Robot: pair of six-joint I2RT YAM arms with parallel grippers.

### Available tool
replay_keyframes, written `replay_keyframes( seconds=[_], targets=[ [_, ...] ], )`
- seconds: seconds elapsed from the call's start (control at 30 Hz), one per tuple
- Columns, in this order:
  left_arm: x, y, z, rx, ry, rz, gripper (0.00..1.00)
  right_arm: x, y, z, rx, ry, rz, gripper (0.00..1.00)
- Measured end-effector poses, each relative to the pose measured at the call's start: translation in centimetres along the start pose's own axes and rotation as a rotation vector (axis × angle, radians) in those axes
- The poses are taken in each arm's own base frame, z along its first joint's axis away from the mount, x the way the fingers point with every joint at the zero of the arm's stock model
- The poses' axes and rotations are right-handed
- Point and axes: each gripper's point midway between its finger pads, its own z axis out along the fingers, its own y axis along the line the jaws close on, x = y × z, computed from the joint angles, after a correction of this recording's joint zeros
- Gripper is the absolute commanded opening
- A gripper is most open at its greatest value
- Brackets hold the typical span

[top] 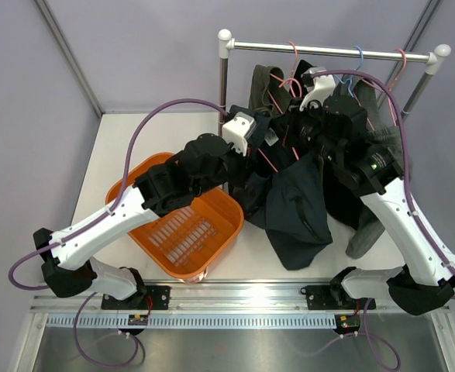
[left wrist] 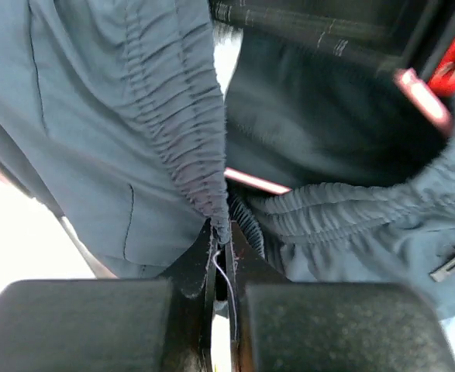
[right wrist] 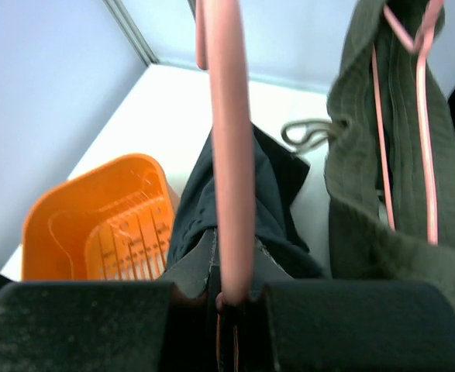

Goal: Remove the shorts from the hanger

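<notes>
A pair of navy shorts [top: 295, 209] hangs off a pink hanger [top: 267, 161] below the rail. My left gripper [top: 252, 138] is shut on the shorts' gathered waistband [left wrist: 200, 167], pinched between its fingertips. My right gripper [top: 308, 116] is shut on the pink hanger's bar [right wrist: 229, 147], which runs up from between its jaws. Olive shorts [right wrist: 382, 186] hang on another pink hanger [right wrist: 425, 132] to the right in the right wrist view, and show at the rail's left [top: 264, 87] from above. More dark shorts [top: 367, 194] hang behind my right arm.
An orange plastic basket [top: 211, 256] stands on the white table at front left, under my left arm; it shows in the right wrist view [right wrist: 56, 225] too. The metal clothes rail [top: 328, 51] with white end caps spans the back, carrying a blue hanger [top: 357, 66].
</notes>
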Motion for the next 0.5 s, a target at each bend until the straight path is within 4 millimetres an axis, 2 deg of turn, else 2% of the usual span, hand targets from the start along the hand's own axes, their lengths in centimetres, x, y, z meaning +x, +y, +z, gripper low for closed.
replay_keyframes(
  seconds=[0.13,0.3,0.4,0.5],
  targets=[
    [-0.7,2.4,-0.5,-0.093,-0.006,-0.008,0.0,-2.0,0.7,-0.6,-0.024,-0.054,0.017,0.0],
    [-3.9,9.0,-0.3,-0.263,-0.066,-0.116,0.0,-2.8,1.0,-2.6,-0.038,-0.083,0.035,0.0],
    [-5.3,11.8,0.4,-0.337,-0.097,-0.16,0.0,-2.2,1.3,-4.0,-0.061,-0.073,0.05,0.0],
    [-5.4,13.2,1.6,-0.368,-0.094,-0.187,0.0,-0.5,1.1,-5.4,-0.066,-0.047,0.067,0.0]
  ],
)
